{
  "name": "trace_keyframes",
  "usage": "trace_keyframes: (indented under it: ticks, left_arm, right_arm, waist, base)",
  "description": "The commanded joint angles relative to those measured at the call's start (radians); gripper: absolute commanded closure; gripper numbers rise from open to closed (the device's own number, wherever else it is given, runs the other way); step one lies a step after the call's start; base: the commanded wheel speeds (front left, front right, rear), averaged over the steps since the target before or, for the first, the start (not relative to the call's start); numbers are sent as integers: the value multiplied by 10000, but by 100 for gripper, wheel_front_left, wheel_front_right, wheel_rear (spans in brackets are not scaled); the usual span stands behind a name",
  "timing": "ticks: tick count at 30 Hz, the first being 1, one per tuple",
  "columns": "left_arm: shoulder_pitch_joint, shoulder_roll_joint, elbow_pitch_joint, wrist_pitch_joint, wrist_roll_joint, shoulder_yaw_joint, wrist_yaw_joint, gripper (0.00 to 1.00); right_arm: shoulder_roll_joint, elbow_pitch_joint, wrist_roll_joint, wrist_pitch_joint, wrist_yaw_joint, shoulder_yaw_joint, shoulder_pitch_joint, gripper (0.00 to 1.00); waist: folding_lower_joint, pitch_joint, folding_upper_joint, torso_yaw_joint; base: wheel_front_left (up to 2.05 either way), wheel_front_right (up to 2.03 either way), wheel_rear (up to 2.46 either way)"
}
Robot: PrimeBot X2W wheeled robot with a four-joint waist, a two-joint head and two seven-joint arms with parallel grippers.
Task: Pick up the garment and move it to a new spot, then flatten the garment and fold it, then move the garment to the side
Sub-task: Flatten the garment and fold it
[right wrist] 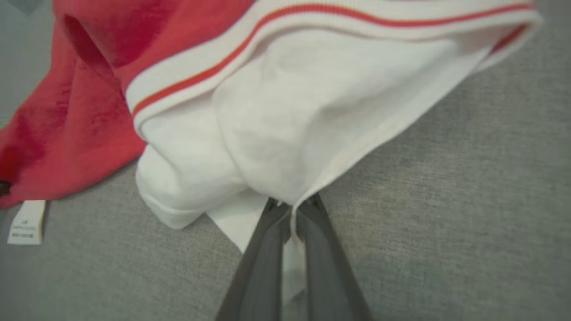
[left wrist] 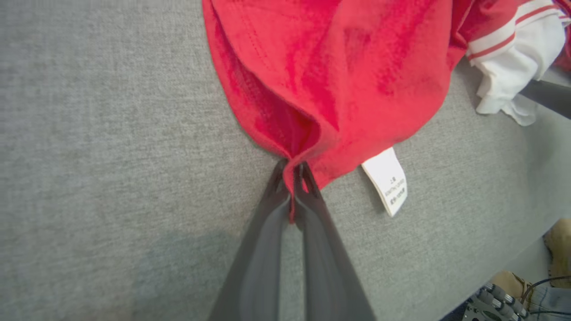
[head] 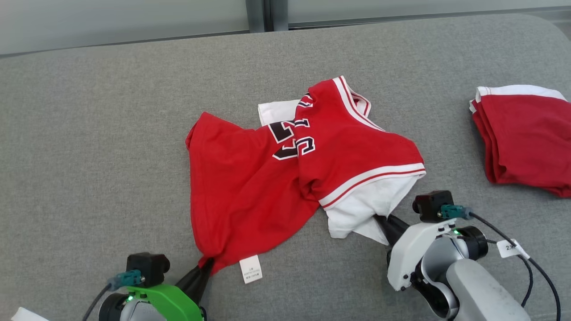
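Now, red hem of garment (head: 250,187) between closed left fingers (left wrist: 263,232), white edge between closed right fingers (right wrist: 263,254).

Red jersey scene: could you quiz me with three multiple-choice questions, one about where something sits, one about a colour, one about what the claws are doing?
1. Where is the white care label? A) beside the left claw B) on the printed number C) inside the collar
2. What colour is the cloth in the right claw? A) black B) white C) green
3. How are the claws? A) both wide open B) one open, one shut C) both shut on the jersey
Answers: 1 A, it lies on the grey surface by that claw's tips; 2 B, it pinches white fabric; 3 C, each pinches a cloth edge.
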Motion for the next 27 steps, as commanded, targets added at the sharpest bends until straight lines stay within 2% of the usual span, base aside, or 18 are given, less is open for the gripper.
trace_keyframes:
  ticks: [1, 4, 7, 11, 14, 18, 19, 21, 23, 25, 27]
  left_arm:
    - [63, 115, -261, -2, -340, 25, -24, 100]
    - [308, 518, -1291, 161, -997, 240, -24, 100]
    - [655, 1137, -2701, 543, -1422, 597, -24, 100]
    - [692, 1904, -4816, 1321, -2092, 1201, 68, 100]
    - [234, 2410, -6213, 1980, -2709, 1727, 155, 100]
    - [-1108, 3069, -7235, 2926, -3644, 2473, 230, 100]
    - [-1108, 3069, -7235, 2926, -3644, 2473, 230, 100]
    - [-2152, 3313, -7320, 3429, -4158, 2755, 277, 100]
    - [-3498, 3478, -6946, 3876, -4544, 3010, 503, 100]
    - [-5027, 3652, -6279, 4296, -4512, 3007, 644, 100]
    - [-6645, 3552, -5337, 4516, -4267, 2750, 728, 100]
  right_arm:
    - [-166, -260, 511, 136, -1, 73, -2, 100]
    - [-730, -1399, 1762, 484, -1, 302, -68, 100]
    - [-1736, -2912, 2981, 1054, -3, 368, -96, 100]
    - [-2862, -4765, 4110, 1857, -1, -195, -317, 100]
    - [-3365, -5943, 4774, 2444, -1, -925, -799, 100]
    - [-3442, -6798, 5413, 3215, -1, -1999, -1974, 100]
    - [-3442, -6798, 5413, 3215, -1, -1999, -1974, 100]
    - [-3448, -6808, 5526, 3600, -1, -2515, -2848, 100]
    - [-3404, -6489, 5299, 3950, -1, -2924, -3856, 100]
    - [-3323, -6024, 4852, 4318, -1, -3112, -5019, 100]
    - [-3080, -5380, 4336, 4527, -1, -3156, -6323, 100]
  waist:
    - [0, -91, 0, -55]
    - [0, -193, 0, -181]
    - [0, -260, 0, -343]
    - [0, -132, 0, -470]
    - [0, 193, 0, -539]
    - [0, 899, 0, -503]
    - [0, 899, 0, -503]
    - [0, 1362, 0, -418]
    - [0, 1867, 0, -271]
    - [0, 2445, 0, -93]
    - [0, 3000, 0, 111]
  base:
    - [0, 0, 0]
    - [0, 0, 0]
    - [0, 0, 0]
    - [0, 0, 0]
    - [0, 0, 0]
    - [0, 0, 0]
    - [0, 0, 0]
    - [0, 0, 0]
    - [0, 0, 0]
    - [0, 0, 0]
    - [0, 0, 0]
